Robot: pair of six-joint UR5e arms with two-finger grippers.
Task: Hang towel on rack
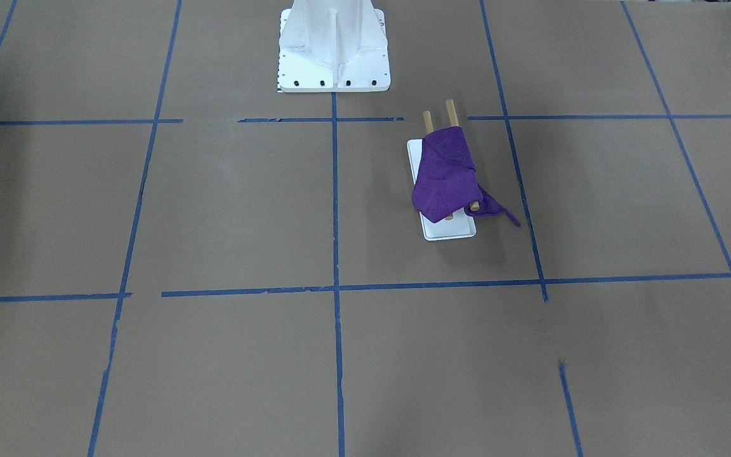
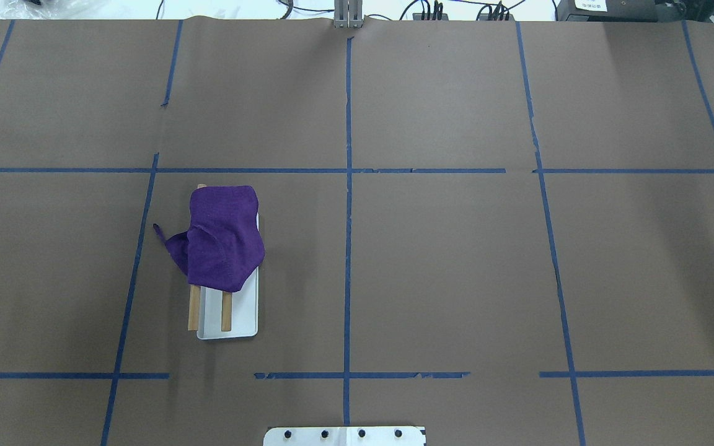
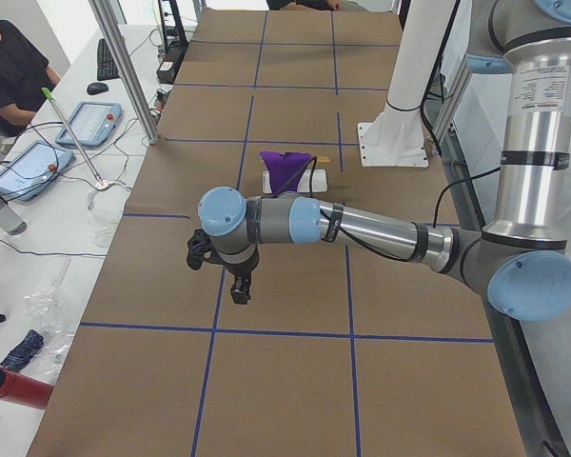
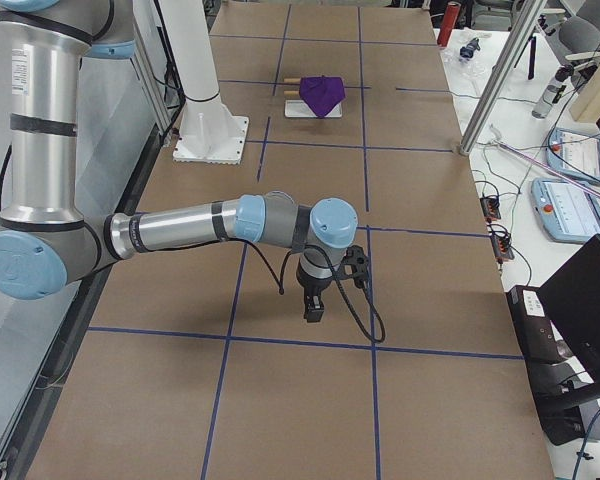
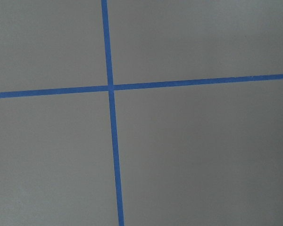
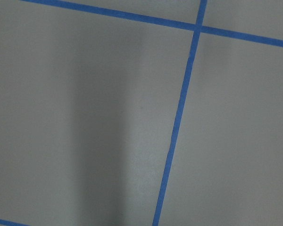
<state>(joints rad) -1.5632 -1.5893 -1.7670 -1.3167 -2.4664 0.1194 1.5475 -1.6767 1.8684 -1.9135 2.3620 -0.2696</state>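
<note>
The purple towel [image 1: 445, 178] lies draped over both wooden dowels of the rack [image 1: 449, 231], with one corner trailing onto the table beside the tray. From overhead the towel [image 2: 224, 238] covers the far half of the rack [image 2: 242, 319], and the near dowel ends stick out bare. The left gripper [image 3: 239, 287] shows only in the left side view, pointing down, well short of the towel [image 3: 287, 169]. The right gripper [image 4: 313, 306] shows only in the right side view, far from the towel [image 4: 323, 93]. I cannot tell whether either gripper is open or shut.
The white bolted robot pedestal [image 1: 334, 57] stands by the rack on the brown table with blue tape lines [image 2: 348, 186]. A person and tablets sit beside the table [image 3: 9, 67]. Both wrist views show only table and tape.
</note>
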